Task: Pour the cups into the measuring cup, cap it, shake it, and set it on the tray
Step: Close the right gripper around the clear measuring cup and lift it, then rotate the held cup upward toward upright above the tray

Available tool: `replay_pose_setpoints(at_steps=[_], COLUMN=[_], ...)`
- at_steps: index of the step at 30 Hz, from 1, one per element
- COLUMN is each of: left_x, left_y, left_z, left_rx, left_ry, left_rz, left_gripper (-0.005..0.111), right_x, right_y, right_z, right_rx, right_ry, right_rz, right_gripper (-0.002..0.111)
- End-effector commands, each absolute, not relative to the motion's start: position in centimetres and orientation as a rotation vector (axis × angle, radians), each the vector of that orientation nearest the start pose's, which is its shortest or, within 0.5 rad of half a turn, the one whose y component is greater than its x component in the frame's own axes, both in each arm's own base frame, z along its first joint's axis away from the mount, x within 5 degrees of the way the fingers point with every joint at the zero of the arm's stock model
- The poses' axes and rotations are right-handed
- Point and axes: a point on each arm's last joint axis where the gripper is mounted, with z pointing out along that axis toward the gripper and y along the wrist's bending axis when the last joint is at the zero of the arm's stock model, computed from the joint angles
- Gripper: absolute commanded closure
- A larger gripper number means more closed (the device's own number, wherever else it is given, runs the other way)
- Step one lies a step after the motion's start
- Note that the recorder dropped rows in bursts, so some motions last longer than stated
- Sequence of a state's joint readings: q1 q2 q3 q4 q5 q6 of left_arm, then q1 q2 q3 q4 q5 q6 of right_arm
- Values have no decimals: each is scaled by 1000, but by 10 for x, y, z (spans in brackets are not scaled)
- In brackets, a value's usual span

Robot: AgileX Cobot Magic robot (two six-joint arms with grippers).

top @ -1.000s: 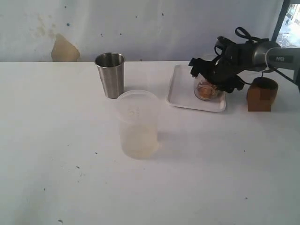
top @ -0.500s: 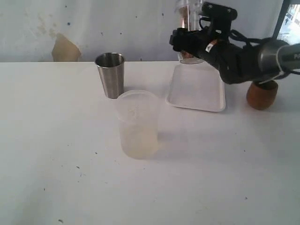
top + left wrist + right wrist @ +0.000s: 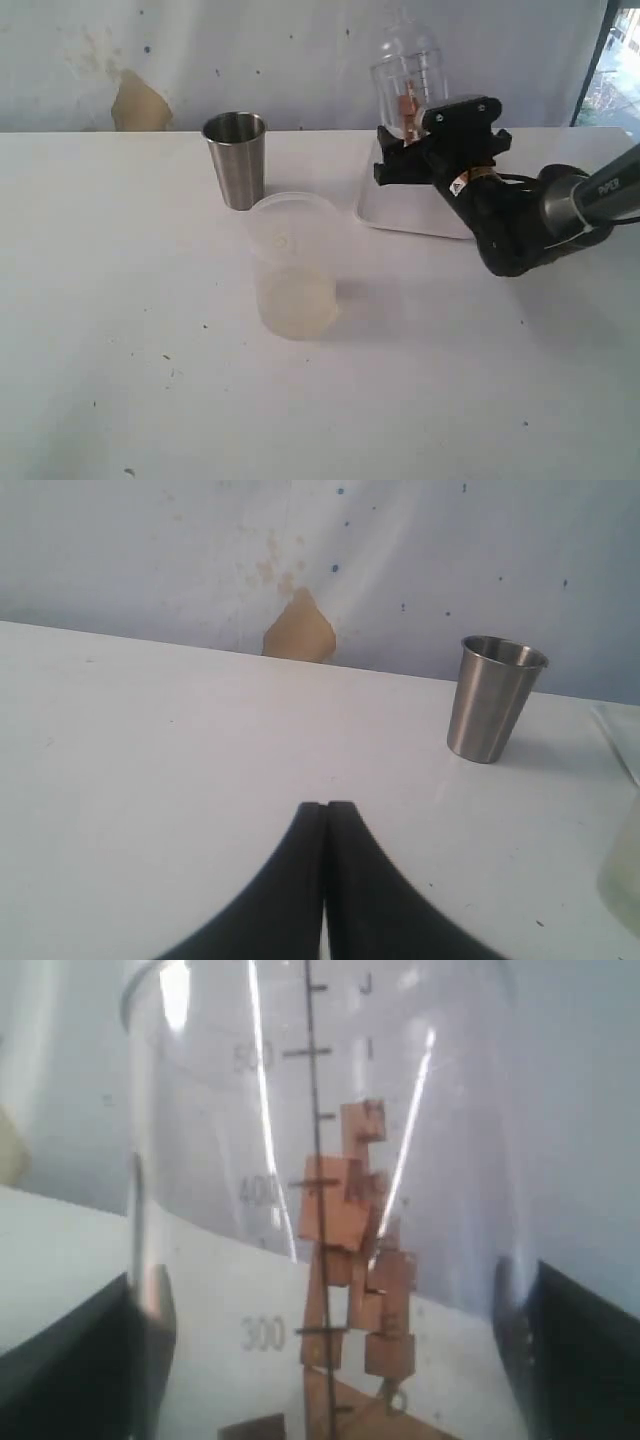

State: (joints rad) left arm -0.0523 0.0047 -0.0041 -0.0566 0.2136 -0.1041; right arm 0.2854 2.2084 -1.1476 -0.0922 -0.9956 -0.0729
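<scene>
Just right of centre in the exterior view, the right gripper (image 3: 440,148) holds the measuring cup (image 3: 407,80) up off the white table (image 3: 150,350). The cup is a tall clear cylinder seen against the pale wall (image 3: 250,50), above the far side of the tray (image 3: 405,210). The jaws stand wide, one on each side of the cup. In the right wrist view its dark fingers (image 3: 70,1360) frame the glass at both edges.

Inside the measuring cup (image 3: 320,1160) lies a loose stack of small reddish-brown pieces (image 3: 355,1230), flat and squarish. A black scale runs down the side, with marks at 300, 400 and 500, and the pieces reach a little above the 400 mark. (Its top is blurred, so whether a cap is on cannot be told.)

The shallow white tray sits on the table below, partly hidden by the gripper.

Left of the tray stands the steel tumbler (image 3: 236,160), upright, mouth up; its inside is not visible. Just in front of it stands a wider frosted plastic container (image 3: 293,265), open at the top, with a pale yellowish tint low down.

The left gripper (image 3: 327,880) has its black jaws pressed together with nothing between them. From its wrist view the steel tumbler (image 3: 494,712) stands well beyond it.
</scene>
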Motion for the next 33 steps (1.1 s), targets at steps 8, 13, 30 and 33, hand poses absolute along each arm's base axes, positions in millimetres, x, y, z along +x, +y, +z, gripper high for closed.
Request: replay_pose_setpoints(at_steps=[8,13,30,33], left_x=[56,56,56,56], left_y=[-4,-4,-4,-4], left_z=[195,195,195,195], left_rx=[-82,-82,-82,-82], left_ry=[1687,1687,1687,1687], left_rz=[-167,-167,-167,-167], left_gripper=[107,107,107,107], right_x=[448,446,439,433], right_y=[83,75,63,58], right_z=[105,96,147,155], right_rx=[-424,-551,-559,-552], right_ry=[1388,1408,1341,1339], right_rz=[411,500,515,502], right_gripper=[108,108,108,108])
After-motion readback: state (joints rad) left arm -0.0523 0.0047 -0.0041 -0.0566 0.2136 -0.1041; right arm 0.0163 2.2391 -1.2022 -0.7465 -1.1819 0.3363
